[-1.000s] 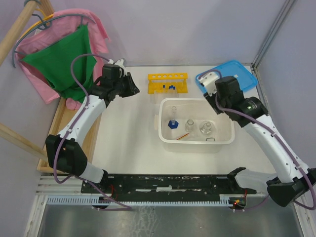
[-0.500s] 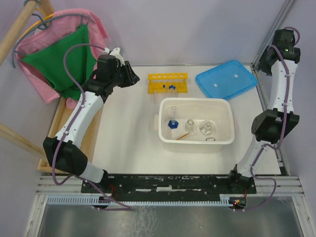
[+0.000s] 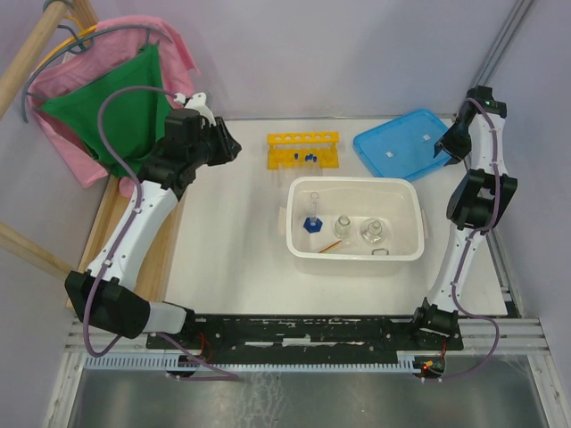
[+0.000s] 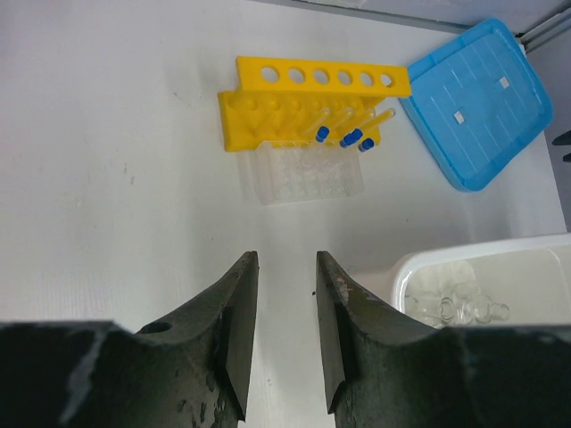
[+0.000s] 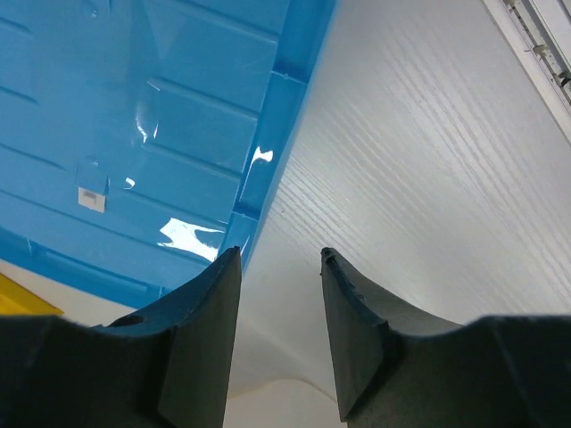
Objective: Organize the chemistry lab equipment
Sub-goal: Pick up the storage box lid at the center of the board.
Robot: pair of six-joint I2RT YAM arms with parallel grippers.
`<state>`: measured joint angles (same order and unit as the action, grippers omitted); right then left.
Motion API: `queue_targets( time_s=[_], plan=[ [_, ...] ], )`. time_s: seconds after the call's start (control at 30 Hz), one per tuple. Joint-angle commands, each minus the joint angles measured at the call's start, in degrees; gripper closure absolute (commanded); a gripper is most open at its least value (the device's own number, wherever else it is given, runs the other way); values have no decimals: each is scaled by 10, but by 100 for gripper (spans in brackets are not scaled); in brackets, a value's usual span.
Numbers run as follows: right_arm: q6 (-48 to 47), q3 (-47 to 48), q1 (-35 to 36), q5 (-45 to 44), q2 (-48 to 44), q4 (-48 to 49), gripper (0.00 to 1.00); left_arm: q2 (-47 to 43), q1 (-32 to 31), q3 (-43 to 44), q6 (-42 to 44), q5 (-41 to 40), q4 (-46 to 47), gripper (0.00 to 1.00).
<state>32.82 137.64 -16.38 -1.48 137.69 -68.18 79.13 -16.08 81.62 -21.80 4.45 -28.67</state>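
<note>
The yellow test-tube rack lies at the back of the table with blue-capped tubes resting in it. Two small glass flasks, a blue-based glass cylinder, a thin red rod and metal tongs sit inside the white tub. My left gripper hovers left of the rack, open and empty. At the lid's right edge, my right gripper is open and empty too.
The white tub stands mid-table. A flat blue lid lies back right. A wooden frame draped with pink and green cloth borders the left side. A metal post rises at the right.
The right arm swung away from above the tub and lid to the table's far right edge, folded upright. The left gripper drew back left and its jaws opened somewhat.
</note>
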Motion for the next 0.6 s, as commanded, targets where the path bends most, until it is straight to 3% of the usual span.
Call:
queue_targets(
  time_s=[0.0, 0.57],
  plan=[
    [31, 8, -1, -23, -11, 22, 51, -29, 4, -23, 19, -27, 14, 60],
    [86, -1, 3, -26, 58, 84, 54, -27, 4, -35, 22, -44, 8, 61]
  ],
)
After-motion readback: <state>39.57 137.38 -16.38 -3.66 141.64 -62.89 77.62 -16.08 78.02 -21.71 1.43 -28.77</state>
